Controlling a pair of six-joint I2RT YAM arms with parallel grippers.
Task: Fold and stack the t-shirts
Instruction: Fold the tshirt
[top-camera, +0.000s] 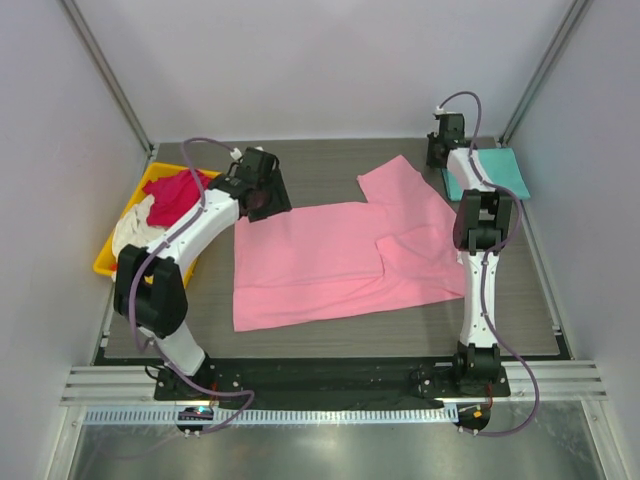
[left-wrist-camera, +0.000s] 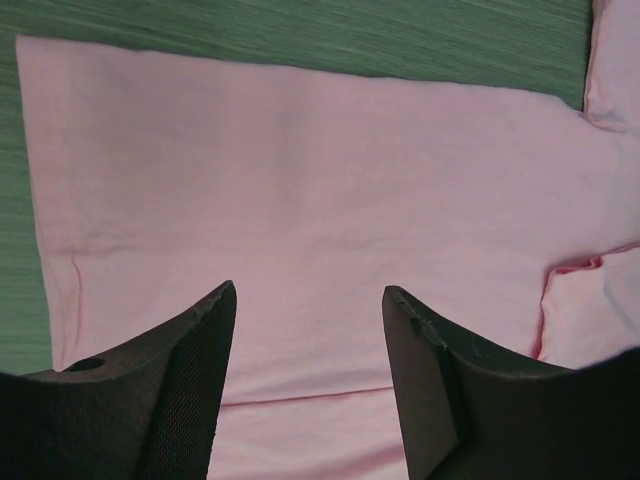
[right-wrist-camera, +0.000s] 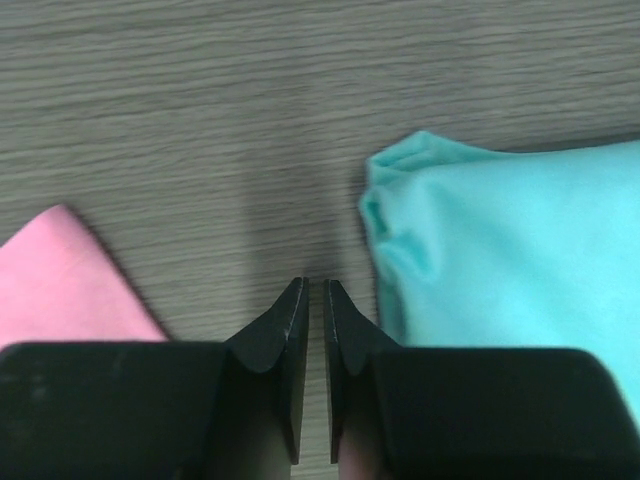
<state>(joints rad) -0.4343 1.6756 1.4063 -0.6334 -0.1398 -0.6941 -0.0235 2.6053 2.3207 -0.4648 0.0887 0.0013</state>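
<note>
While the pink t-shirt (top-camera: 330, 262) lies spread and partly folded across the middle of the dark wood-grain tabletop (top-camera: 300, 340), part of its right side doubled over and one sleeve pointing toward the far edge, the left pincer (left-wrist-camera: 308, 290) hangs above the shirt's far left part, its fingers set wide apart with nothing between them. The right pincer (right-wrist-camera: 312, 283), narrowed to a thin slit and gripping nothing, hovers over bare tabletop between the pink sleeve's tip and a folded teal t-shirt (right-wrist-camera: 510, 250) at the far right corner. A crimson t-shirt (top-camera: 178, 190) and a cream t-shirt (top-camera: 133, 232) sit heaped in a yellow plastic bin (top-camera: 104, 262) at the left edge.
</note>
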